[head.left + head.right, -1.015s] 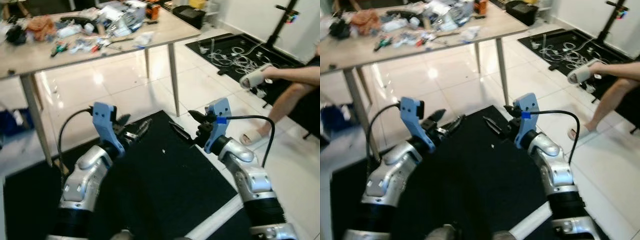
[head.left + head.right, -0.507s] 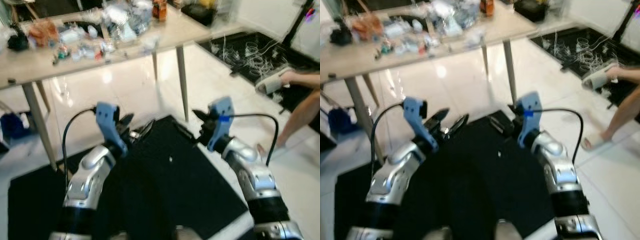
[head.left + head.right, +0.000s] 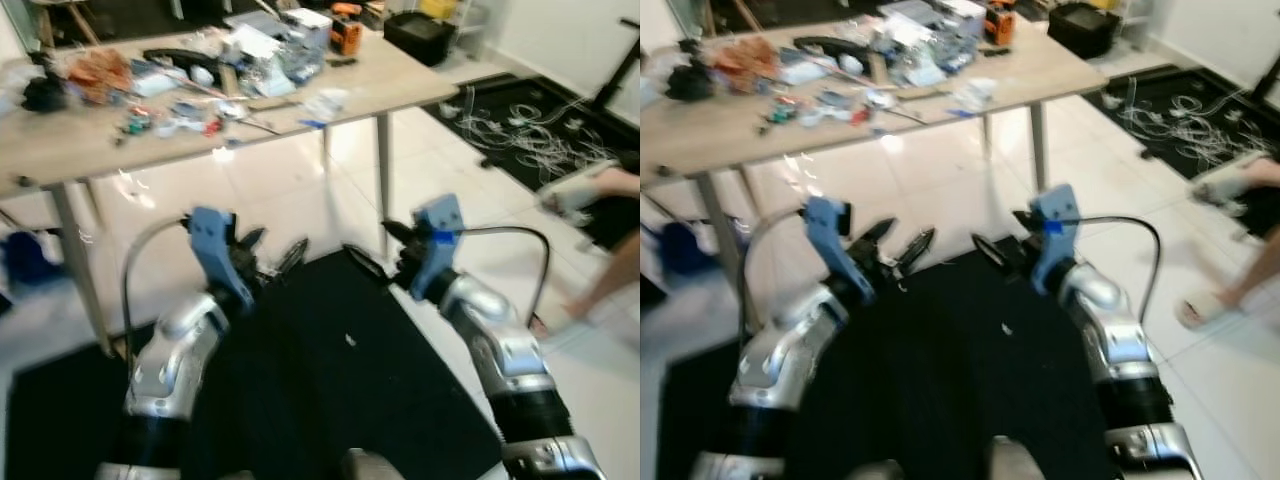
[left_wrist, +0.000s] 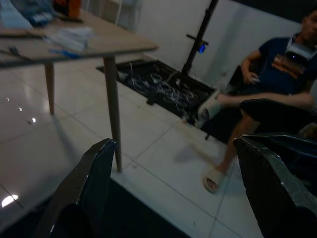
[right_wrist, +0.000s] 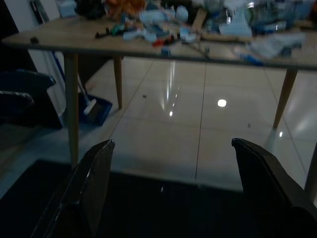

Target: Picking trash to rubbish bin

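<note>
Standing across the white floor (image 3: 270, 190), the bench (image 3: 400, 80) carries scattered trash (image 3: 230, 70). Nearer lies a black mat (image 3: 330, 390). Above it hang the left hand (image 3: 275, 262) and right hand (image 3: 368, 258), both spread and empty.

Head eyes look down over both arms at the table (image 3: 400, 80); wrist views face it from low down.

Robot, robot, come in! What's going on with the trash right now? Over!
Left gripper open, empty. Right gripper open, empty, both over black floor mat. Trash heaped on long wooden table ahead. Seated person's leg at right.
</note>
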{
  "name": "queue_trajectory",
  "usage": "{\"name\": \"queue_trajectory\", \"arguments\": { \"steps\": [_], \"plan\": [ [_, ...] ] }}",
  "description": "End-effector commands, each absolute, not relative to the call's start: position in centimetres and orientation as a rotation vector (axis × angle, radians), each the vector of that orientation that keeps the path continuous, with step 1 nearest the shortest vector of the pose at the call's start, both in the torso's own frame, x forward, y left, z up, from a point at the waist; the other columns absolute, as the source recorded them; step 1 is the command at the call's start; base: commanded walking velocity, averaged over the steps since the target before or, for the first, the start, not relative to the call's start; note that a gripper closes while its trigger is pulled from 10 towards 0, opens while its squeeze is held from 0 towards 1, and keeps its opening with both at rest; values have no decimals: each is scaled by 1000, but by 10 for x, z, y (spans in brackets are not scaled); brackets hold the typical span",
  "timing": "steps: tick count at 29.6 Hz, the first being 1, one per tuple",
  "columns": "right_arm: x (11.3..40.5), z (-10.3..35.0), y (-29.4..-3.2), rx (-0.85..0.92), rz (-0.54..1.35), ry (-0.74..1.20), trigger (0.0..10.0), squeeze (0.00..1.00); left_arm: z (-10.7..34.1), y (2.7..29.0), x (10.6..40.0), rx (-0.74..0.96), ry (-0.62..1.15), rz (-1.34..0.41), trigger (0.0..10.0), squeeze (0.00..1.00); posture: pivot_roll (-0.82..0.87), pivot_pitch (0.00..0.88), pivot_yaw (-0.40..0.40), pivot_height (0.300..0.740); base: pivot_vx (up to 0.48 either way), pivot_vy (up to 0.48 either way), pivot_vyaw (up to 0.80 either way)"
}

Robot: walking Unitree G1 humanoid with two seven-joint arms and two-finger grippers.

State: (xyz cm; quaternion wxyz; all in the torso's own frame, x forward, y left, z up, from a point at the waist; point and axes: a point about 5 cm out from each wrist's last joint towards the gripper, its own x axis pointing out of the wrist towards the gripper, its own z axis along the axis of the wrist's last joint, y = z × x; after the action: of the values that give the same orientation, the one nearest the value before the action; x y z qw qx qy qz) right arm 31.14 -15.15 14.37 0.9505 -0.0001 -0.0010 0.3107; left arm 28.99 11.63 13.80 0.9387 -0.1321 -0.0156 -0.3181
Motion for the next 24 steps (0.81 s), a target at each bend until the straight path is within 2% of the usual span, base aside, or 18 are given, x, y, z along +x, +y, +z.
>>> {"name": "queue_trajectory", "arguments": {
  "steps": [1, 24],
  "plan": [
    [310, 140, -149, 10, 639, 7, 10000, 0, 136, 118, 289, -271, -29, -642, 10000, 0, -74, 0, -23, 740, 360, 0, 0],
    [311, 137, -149, -2, 645, 5, 10000, 0, 136, 128, 296, -243, -51, -556, 10000, 0, -76, 0, -24, 740, 470, 0, 0]
  ]
}}
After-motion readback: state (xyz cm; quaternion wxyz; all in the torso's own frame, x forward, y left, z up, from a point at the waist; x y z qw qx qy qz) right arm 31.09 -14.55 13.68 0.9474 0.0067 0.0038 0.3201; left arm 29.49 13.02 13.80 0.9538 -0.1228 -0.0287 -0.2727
